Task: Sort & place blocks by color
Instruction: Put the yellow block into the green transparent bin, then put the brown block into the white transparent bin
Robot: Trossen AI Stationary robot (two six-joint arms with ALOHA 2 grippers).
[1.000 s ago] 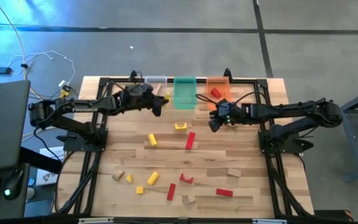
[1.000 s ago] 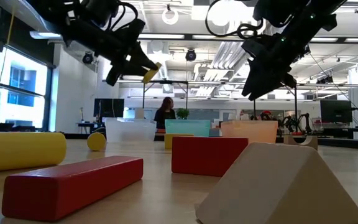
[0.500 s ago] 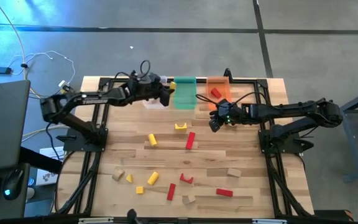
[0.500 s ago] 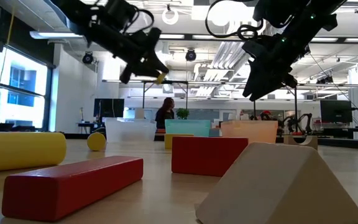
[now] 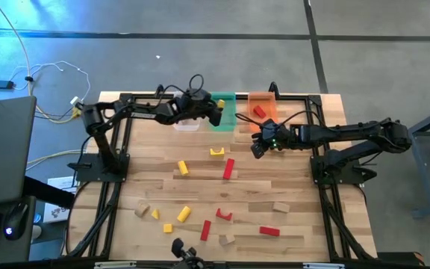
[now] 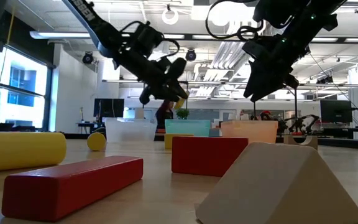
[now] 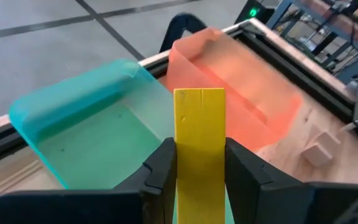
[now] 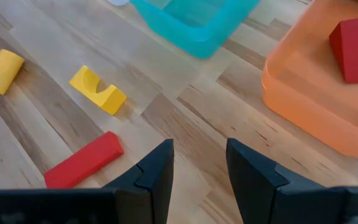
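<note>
I hold my left end effector (image 7: 199, 163), pinching the yellow bar (image 7: 198, 142), above the green bin (image 7: 98, 134) for dropping; right end effector (image 8: 199, 163) waits spread, empty.

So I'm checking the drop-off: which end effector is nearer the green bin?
Left. The left end effector, shut on a yellow bar, hangs over the green bin's left edge. The right end effector sits to the bin's right, in front of the orange bin.
</note>
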